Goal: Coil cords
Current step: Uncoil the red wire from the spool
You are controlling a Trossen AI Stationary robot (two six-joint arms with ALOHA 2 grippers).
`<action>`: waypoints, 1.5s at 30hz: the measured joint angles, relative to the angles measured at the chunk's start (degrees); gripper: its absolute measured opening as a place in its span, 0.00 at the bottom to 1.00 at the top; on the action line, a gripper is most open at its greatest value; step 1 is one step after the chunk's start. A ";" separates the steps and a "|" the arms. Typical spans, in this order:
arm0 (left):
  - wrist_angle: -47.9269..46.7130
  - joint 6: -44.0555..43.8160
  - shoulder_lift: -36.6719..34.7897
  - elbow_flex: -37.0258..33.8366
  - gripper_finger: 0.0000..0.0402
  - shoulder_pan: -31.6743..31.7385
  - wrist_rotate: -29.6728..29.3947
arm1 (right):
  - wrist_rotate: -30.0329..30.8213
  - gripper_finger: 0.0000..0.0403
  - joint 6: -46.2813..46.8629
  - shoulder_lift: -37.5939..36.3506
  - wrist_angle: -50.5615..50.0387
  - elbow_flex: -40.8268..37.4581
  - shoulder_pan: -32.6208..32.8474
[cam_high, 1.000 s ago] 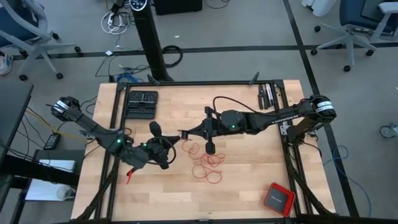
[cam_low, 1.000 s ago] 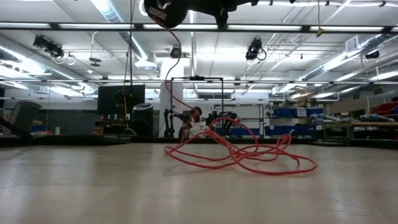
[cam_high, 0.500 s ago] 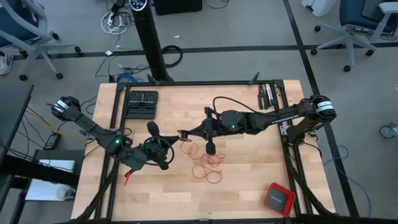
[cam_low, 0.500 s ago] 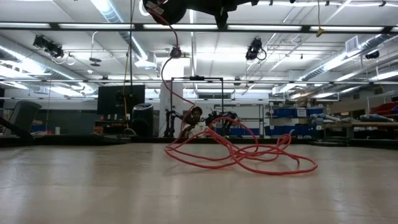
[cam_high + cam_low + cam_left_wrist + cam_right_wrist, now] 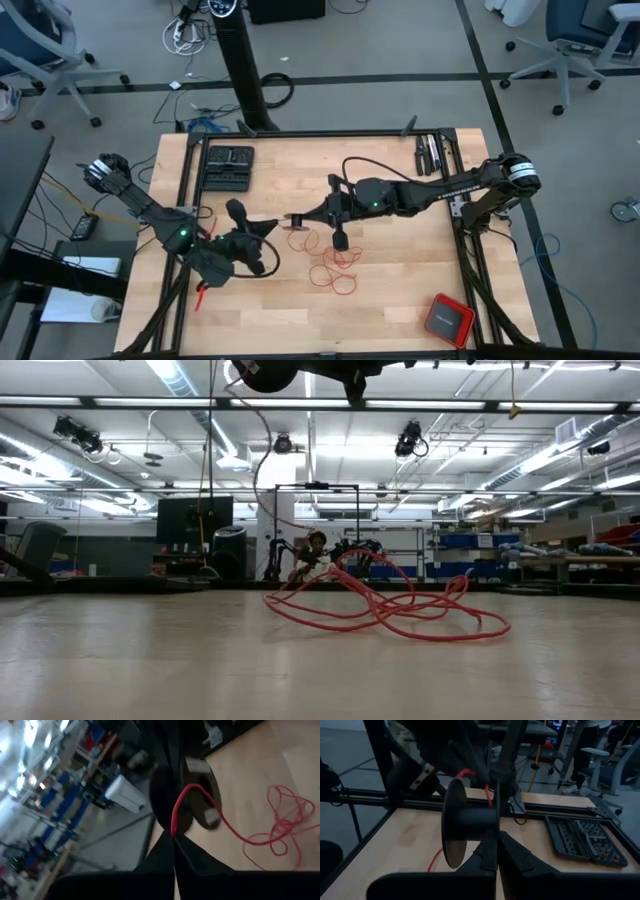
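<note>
- High view: your left hand [image 5: 262,229] is pinching the red cord [image 5: 333,268], raised over the desk's [image 5: 400,290] left half.
- Your right hand [image 5: 296,219] is clamped on a dark spool [image 5: 465,826], just beside it.
- The cord's loose loops lie mid-desk, below the right hand.
- A red box [image 5: 447,319] sits near the front right corner.

Seen from above, the middle of the desk [image 5: 400,290] is crowded — both arms meet there, the left hand [image 5: 268,228] and right hand [image 5: 292,222] just beside each other over a black spool [image 5: 465,827]. Loose red cord [image 5: 335,268] sprawls just below centre. A dark tray [image 5: 229,167] blocks the upper left, a red box [image 5: 447,319] the lower right corner. Bare wood lies open along the lower left and the right middle — room to pass.
</note>
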 joint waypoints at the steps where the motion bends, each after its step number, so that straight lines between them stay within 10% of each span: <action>1: -1.05 -1.97 0.00 0.01 0.00 -0.09 0.87 | 0.41 0.00 -0.01 -0.01 0.21 0.00 0.00; 33: 11.90 -6.66 9.27 -5.44 0.01 2.49 -1.47 | 6.69 0.00 -0.53 0.28 8.57 -0.13 1.51; 45: 5.05 -15.72 4.18 -5.60 0.24 -2.83 -2.00 | 1.99 0.00 -0.88 -3.08 1.06 0.07 1.44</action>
